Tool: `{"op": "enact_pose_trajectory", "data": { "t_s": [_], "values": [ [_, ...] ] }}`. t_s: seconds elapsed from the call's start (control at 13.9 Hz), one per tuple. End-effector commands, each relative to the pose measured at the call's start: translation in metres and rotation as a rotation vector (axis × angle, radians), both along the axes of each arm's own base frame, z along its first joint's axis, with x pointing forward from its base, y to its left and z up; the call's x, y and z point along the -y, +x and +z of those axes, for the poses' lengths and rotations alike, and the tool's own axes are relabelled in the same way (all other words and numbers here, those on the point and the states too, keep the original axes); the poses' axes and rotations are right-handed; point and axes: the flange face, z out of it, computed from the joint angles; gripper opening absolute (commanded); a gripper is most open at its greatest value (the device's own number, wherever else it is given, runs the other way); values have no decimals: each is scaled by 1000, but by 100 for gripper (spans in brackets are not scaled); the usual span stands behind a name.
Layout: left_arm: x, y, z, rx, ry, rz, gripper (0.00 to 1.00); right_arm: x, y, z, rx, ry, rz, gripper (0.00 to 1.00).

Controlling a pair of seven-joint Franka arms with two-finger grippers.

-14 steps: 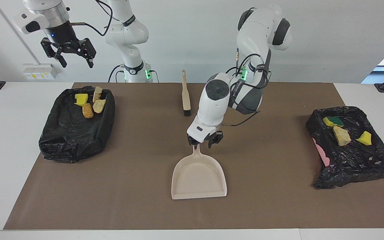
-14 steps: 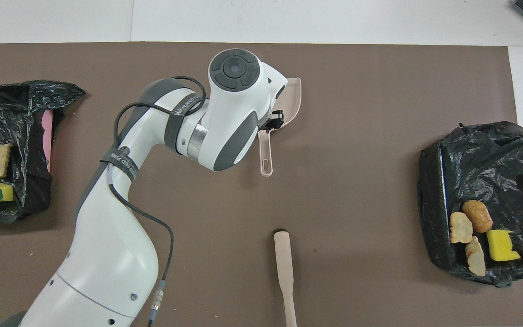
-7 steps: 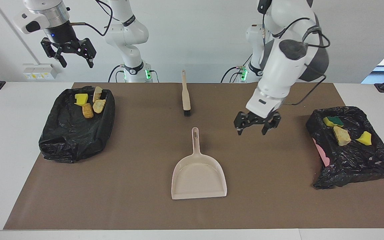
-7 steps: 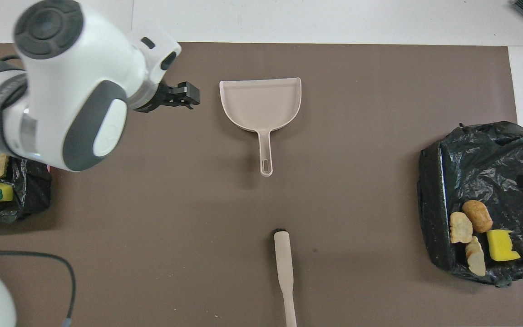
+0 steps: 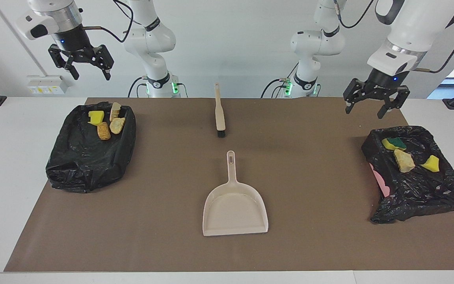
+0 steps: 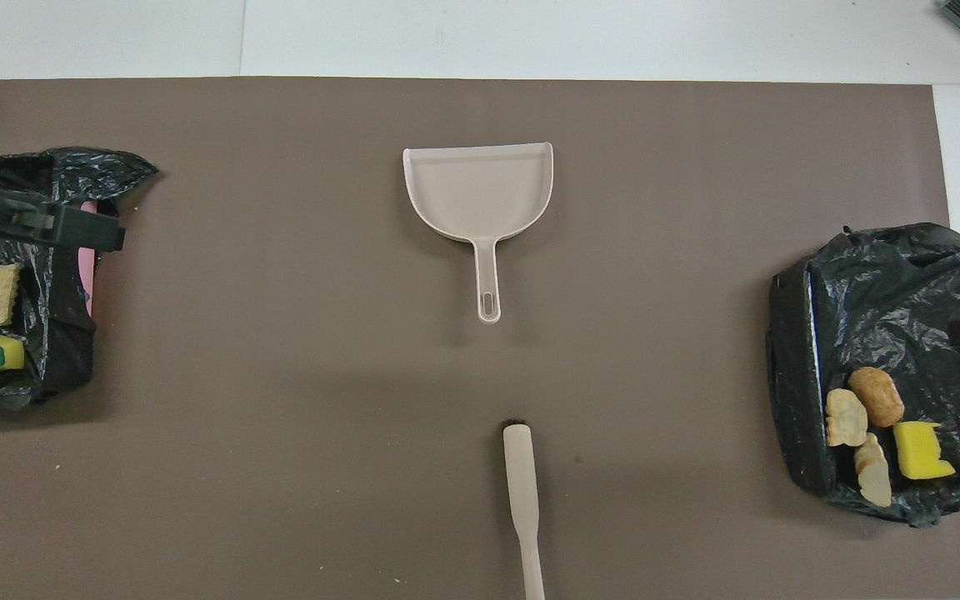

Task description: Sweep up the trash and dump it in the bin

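Beige plastic dustpan [image 5: 235, 207] lies flat mid-mat on the brown table cover [image 5: 164, 197], handle pointing toward the robots, pan bare. Beige flat-handled brush with dark bristles [image 5: 219, 112] lies nearer to the robots than the dustpan, apart from it. Trash sits in two black-bag-lined bins. Bin at the right arm's end [image 5: 81, 165]: one yellow sponge chunk [image 5: 96, 116] and golden-brown striped rolls [image 5: 103, 131] clustered at its robot-side end. Bin at the left arm's end [image 5: 420, 189]: green-backed yellow sponge [image 5: 395, 143], a tan roll piece [image 5: 403, 161], a small yellow chunk [image 5: 432, 163]. Left gripper [image 5: 370, 108] raised over the mat edge by that bin, fingers spread, holding nothing. Right gripper [image 5: 89, 73] held high above its bin's end of the table, fingers spread, holding nothing.
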Motion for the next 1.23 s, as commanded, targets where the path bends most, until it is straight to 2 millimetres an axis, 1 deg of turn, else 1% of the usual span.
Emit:
{"op": "enact_pose_trajectory", "data": {
  "t_s": [0.0,0.07,0.14,0.36,0.51,0.58,0.87,1.16],
  "values": [
    [-27,-18,19,-80,37,-31,100,3,-3,3,1,-17,10,100],
    [-31,-22,27,-103,61,-30,100,4,-4,4,2,-19,10,100],
    [-31,-23,28,-123,63,-30,100,1,-3,4,4,-20,13,100],
    [-30,-29,33,-117,63,-28,100,5,-3,3,2,-17,7,100],
    [-30,-31,29,-131,64,-27,100,7,-3,4,3,-16,2,100],
    [-30,-33,32,-127,63,-18,100,7,-3,4,3,-16,2,100],
    [-31,-33,31,-131,64,-13,100,0,-3,4,6,-3,15,100],
    [-31,-33,32,-127,65,-7,100,0,-3,4,6,-3,15,100]
  ]
}}
